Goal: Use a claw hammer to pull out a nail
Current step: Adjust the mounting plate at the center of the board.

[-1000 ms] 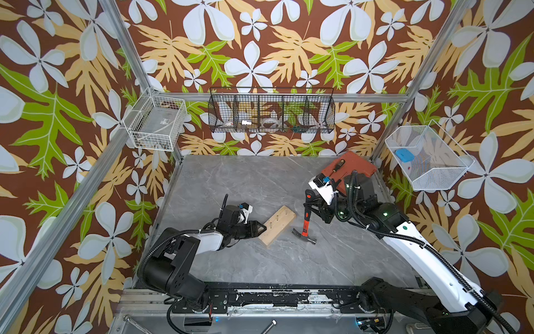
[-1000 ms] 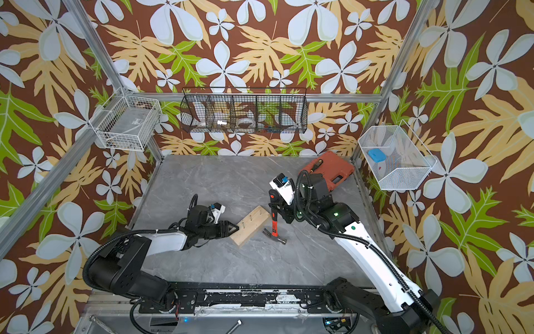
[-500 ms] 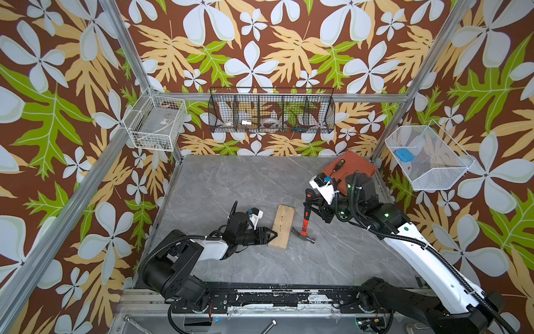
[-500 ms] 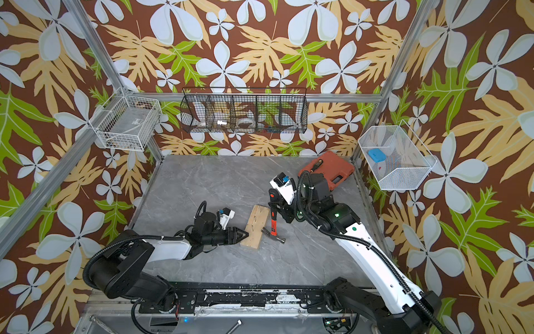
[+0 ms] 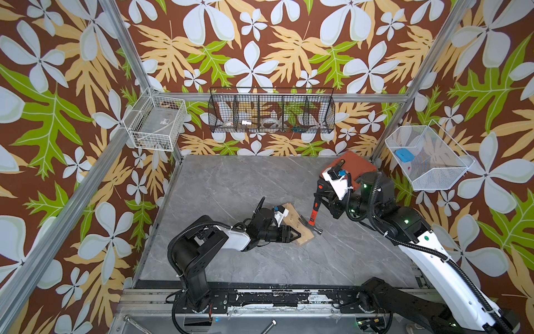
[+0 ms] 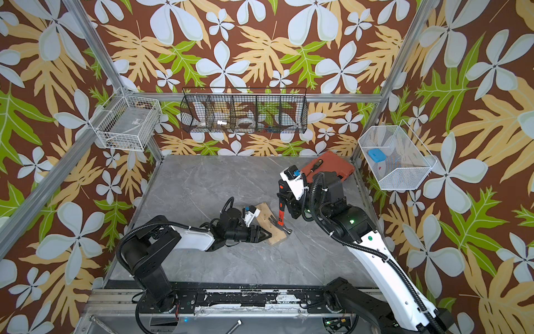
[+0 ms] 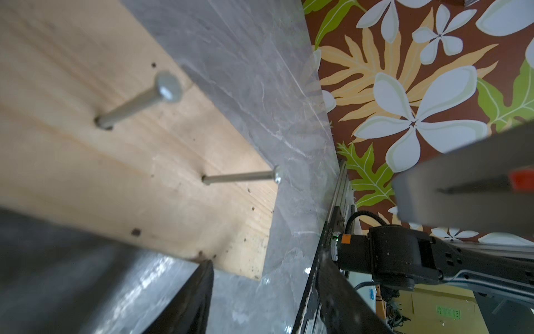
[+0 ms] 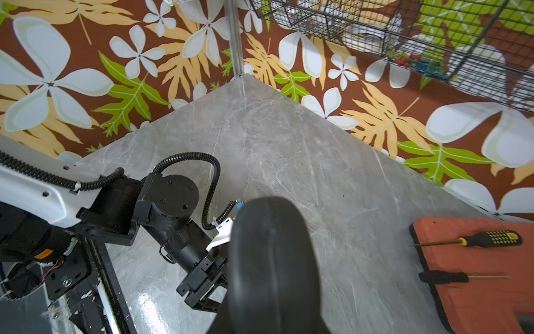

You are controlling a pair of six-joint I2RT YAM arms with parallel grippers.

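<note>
In both top views the claw hammer [image 5: 314, 213] [image 6: 280, 216] stands nearly upright, with my right gripper [image 5: 320, 193] [image 6: 281, 193] shut on its black handle. Its silver head [image 5: 310, 227] hangs over a wooden block [image 5: 300, 234] [image 6: 273, 234], claw toward the block's middle. My left gripper [image 5: 292, 233] [image 7: 263, 266] is open, one fingertip [image 7: 203, 267] against the block's near corner. In the left wrist view two nails [image 7: 138, 102] [image 7: 239, 176] stick out of the block [image 7: 86, 162], apart from the blurred hammer head [image 7: 462, 188]. The handle end [image 8: 271, 260] hides my right fingers.
A red foam pad [image 5: 357, 166] [image 8: 476, 289] with two screwdrivers [image 8: 488, 238] lies at the back right behind the right arm. A black wire basket [image 5: 271, 114] hangs on the back wall, with white wire baskets on the left [image 5: 156, 123] and right [image 5: 427, 159] frames.
The block has swung round on the table, pushed by my left gripper, which moved right to its near end. The hammer head now hangs over the block instead of beside it.
</note>
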